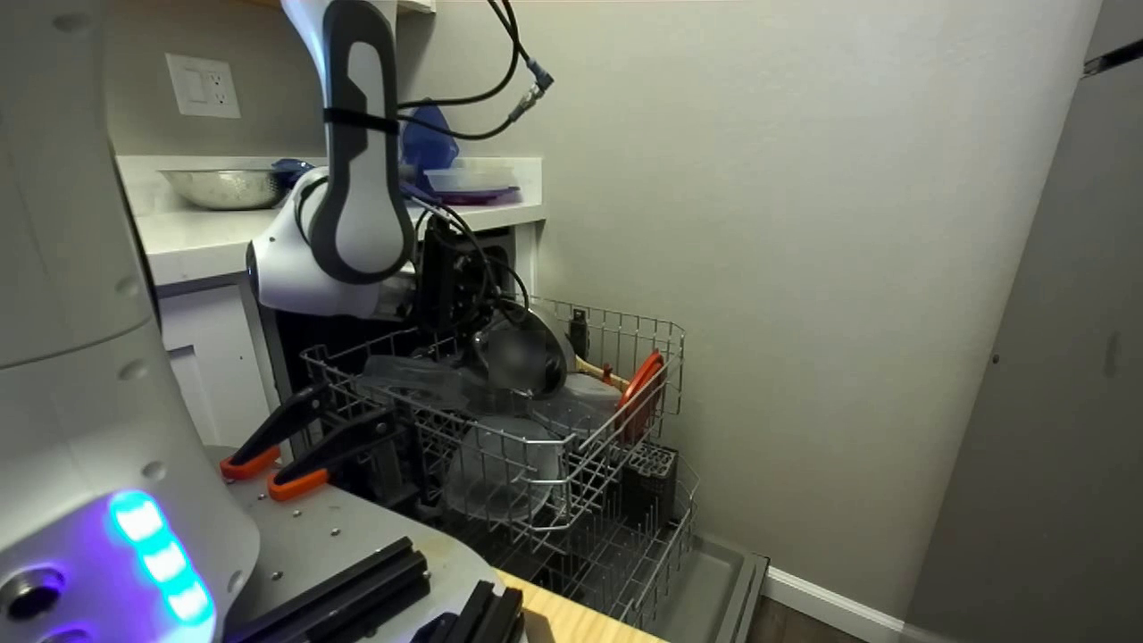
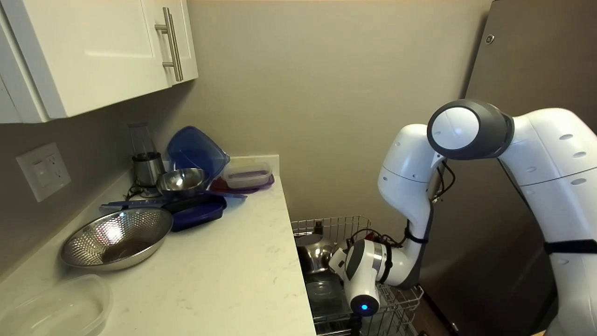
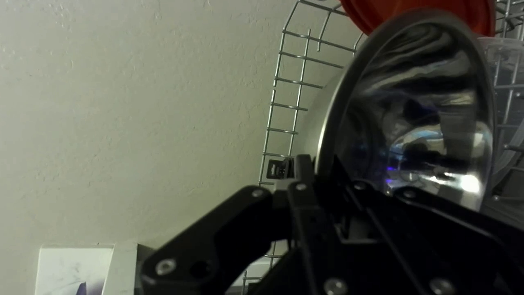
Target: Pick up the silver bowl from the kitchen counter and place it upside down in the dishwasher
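The silver bowl (image 3: 413,110) is tipped on its side, its shiny hollow facing the camera in the wrist view. My gripper (image 3: 321,168) is just starting to open at its rim, one finger outside the wall and one inside. In an exterior view the bowl (image 1: 527,353) is over the upper wire rack (image 1: 564,483) of the dishwasher (image 1: 714,589); whether it touches the rack I cannot tell. The arm hides part of it there. The white kitchen counter (image 2: 252,261) lies beside the dishwasher in both exterior views.
Clear plastic containers (image 1: 411,379) and a red lid (image 1: 638,393) occupy the upper rack around the bowl. A wall (image 3: 143,123) rises close behind the rack. On the counter are a colander (image 2: 116,238), another steel bowl (image 2: 183,181) and blue plastic pieces (image 2: 198,212).
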Tool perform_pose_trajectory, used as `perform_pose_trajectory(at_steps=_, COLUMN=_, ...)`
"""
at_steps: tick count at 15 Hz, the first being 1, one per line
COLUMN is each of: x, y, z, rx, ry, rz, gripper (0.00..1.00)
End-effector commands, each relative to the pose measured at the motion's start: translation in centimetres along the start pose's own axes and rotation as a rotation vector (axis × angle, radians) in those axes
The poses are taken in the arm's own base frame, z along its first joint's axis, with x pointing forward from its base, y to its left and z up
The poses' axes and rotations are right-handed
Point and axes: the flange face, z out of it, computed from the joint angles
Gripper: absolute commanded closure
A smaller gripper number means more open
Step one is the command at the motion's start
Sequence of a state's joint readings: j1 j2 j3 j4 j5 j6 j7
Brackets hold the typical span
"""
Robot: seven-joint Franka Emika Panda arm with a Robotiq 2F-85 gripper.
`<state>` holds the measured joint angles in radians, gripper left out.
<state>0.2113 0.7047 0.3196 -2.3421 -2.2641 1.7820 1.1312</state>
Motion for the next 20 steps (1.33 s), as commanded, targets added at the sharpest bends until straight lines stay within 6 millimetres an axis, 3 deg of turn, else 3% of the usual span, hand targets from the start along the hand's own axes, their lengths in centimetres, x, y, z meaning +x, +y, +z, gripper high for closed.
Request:
perform_pose_trajectory(at_steps=1, x=1.2, y=-0.4, z=-2.0, rx=0.117, ry=0.142, rz=-0.057, gripper=0.59)
perform_pose_trajectory(at_steps=5, x=1.9, y=-1.0, z=-3.5, rx=0.236, ry=0.315, rz=-0.12, gripper=0.33)
perform_pose_trajectory(at_steps=10, x=1.5, y=-0.2, z=-3.1, rx=0.294, ry=0.404, rz=-0.13, gripper=0.01)
perform_pose_trajectory(at_steps=20, x=1.5, y=3.0, z=0.0, rx=0.244, ry=0.393, rz=0.003, gripper=0.0)
